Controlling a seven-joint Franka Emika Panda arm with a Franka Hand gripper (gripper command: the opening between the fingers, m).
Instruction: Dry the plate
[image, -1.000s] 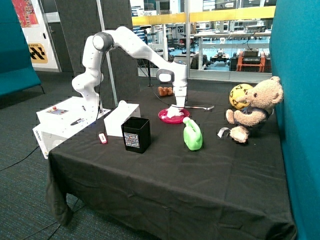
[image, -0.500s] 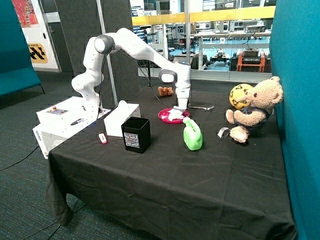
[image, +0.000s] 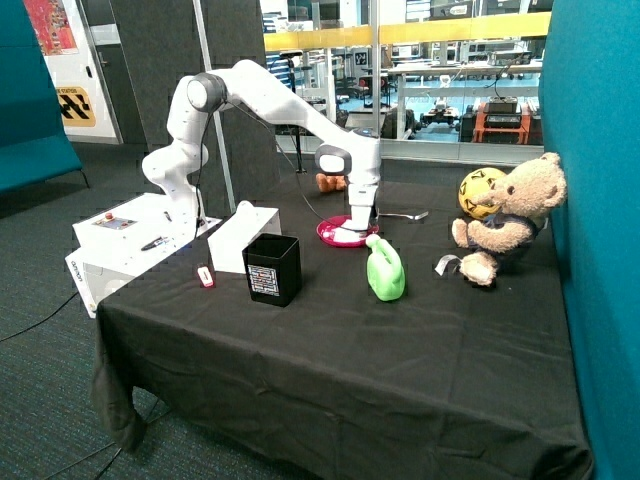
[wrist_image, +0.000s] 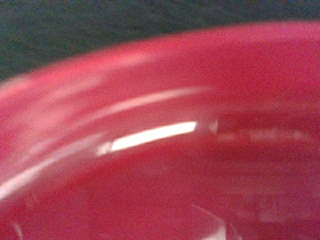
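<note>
No legible wording is found in either view. A white label (image: 264, 281) is seen on the front of the black cup (image: 272, 268), but its print cannot be read. A yellow-and-black striped sign (image: 76, 105) (hazard style, lettering too small) is fixed to the wall behind, beside a red poster (image: 50, 24), likewise unreadable.
</note>
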